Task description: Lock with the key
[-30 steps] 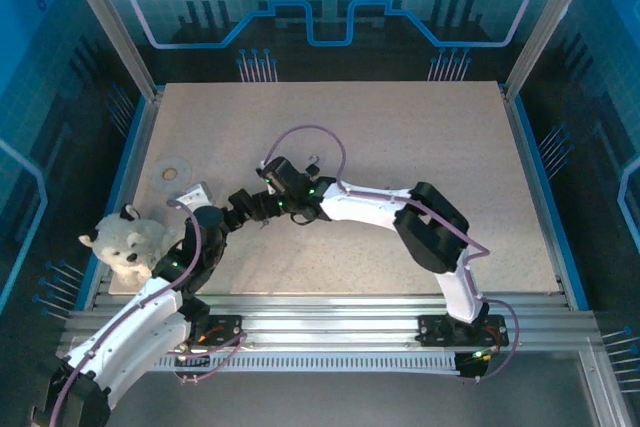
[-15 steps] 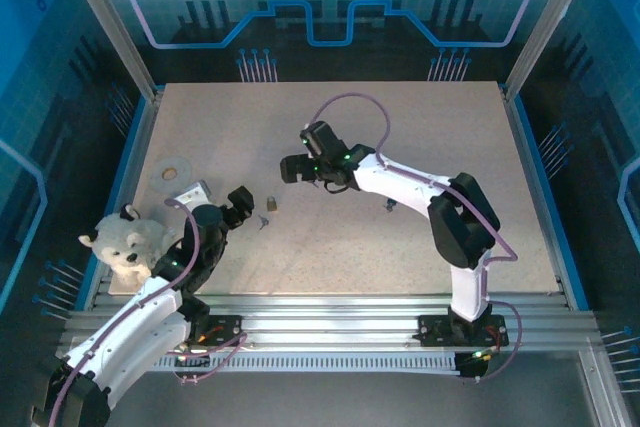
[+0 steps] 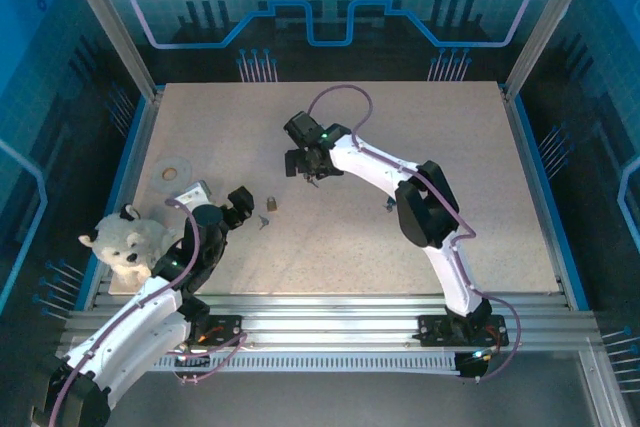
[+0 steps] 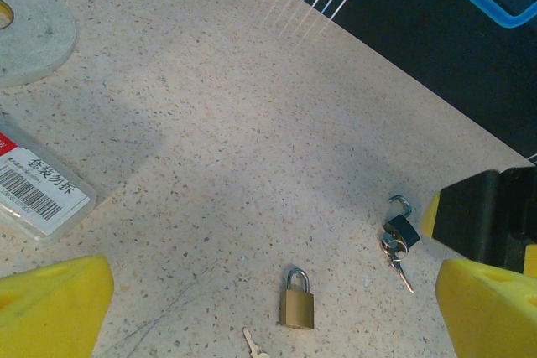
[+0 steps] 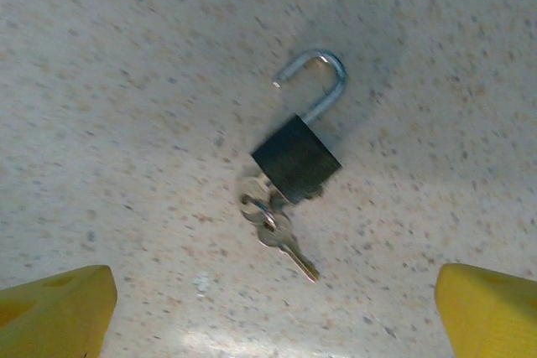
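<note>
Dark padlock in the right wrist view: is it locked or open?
Open. The dark padlock lies flat; one end of its shackle stands clear of the body; keys sit at its base.

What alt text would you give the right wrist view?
A dark padlock lies on the speckled table with its shackle swung open and keys at its base. The right gripper hangs above it, yellow fingertips spread wide at the bottom corners.

The top camera is looking down over the whole tabletop (image 3: 450,127); both wrist cameras are framing the black padlock (image 5: 296,159), the right one closer.
</note>
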Tool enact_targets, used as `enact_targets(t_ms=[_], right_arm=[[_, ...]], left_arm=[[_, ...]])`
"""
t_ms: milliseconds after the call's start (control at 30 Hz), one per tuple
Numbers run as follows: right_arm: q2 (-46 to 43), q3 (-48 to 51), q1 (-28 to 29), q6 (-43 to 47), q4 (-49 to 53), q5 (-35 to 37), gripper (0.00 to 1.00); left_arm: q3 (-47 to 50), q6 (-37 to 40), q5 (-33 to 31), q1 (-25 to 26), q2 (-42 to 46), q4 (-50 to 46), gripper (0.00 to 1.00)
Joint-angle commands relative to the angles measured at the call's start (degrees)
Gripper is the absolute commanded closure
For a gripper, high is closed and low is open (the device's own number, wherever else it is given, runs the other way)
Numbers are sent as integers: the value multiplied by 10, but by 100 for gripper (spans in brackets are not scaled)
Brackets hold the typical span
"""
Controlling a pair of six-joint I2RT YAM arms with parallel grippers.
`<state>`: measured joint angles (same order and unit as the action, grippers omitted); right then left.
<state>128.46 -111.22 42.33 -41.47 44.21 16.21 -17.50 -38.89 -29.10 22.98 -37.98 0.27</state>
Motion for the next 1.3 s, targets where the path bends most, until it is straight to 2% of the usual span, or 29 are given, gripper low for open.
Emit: enact_targets(t_ms=[0,133,233,533,633,1100,1267], right_arm=[[23,-39,3,-36,59,17,4],[65,-98,2,-47,101,22,7],[85,-126,1,-52,112,19,13],[122,-158,-10,-77,113,-6,21],[133,-170,-13,-74,108,-16,29],[174,-201,-32,-76,108,-38,37],[180,-207,-38,-64,101,-41,43]], left_arm=[[0,6,0,-1,5,-3,1],[1,6,1,-1,4,-3,1],[1,6,1,-2,4,-3,1],[2,6,4,-2,4,-1,1],[2,6,5,-1,2,0,1],[3,5,7,-1,-1,4,1],[4,5,9,-2,-7,7,1]])
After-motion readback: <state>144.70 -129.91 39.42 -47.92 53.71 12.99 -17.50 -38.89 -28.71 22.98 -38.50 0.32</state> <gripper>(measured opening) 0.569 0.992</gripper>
